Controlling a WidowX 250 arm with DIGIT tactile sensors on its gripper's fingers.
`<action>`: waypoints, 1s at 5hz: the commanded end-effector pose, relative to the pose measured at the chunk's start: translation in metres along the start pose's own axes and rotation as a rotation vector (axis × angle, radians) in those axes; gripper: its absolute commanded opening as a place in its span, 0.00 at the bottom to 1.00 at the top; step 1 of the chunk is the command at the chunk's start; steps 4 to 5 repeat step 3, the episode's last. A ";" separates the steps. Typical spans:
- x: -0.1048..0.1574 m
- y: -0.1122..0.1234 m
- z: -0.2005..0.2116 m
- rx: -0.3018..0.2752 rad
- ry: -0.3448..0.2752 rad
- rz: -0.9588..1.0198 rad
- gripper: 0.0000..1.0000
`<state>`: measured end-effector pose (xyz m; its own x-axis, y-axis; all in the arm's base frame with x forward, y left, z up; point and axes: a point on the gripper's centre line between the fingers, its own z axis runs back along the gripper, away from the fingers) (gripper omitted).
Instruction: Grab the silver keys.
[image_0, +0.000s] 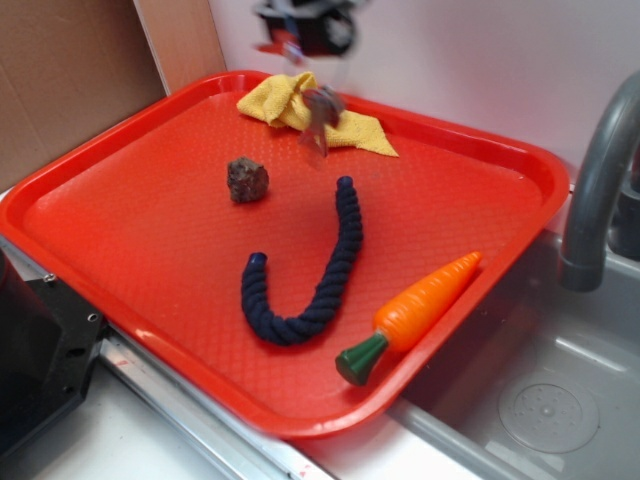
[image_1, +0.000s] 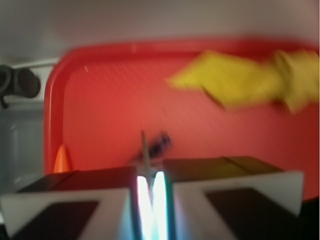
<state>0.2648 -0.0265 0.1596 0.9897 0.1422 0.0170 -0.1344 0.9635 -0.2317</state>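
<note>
The silver keys (image_0: 320, 122) hang blurred in the air over the far part of the red tray (image_0: 120, 230), just in front of the yellow cloth (image_0: 300, 105). My gripper (image_0: 318, 92) is above them, high at the back and blurred by motion. In the wrist view my gripper (image_1: 150, 172) has its jaws nearly together. A thin grey key edge (image_1: 144, 150) sticks out from between them, with the red tray (image_1: 100, 110) far below.
On the tray lie a brown rock (image_0: 247, 179), a navy rope (image_0: 310, 270) and a toy carrot (image_0: 415, 312) at the right rim. A grey faucet (image_0: 598, 170) and sink (image_0: 540, 400) are to the right. Cardboard stands at the back left.
</note>
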 end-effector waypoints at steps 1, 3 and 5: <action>-0.015 -0.015 0.130 0.041 -0.113 0.426 0.00; -0.023 -0.043 0.129 0.085 -0.165 0.285 0.00; -0.023 -0.043 0.129 0.085 -0.165 0.285 0.00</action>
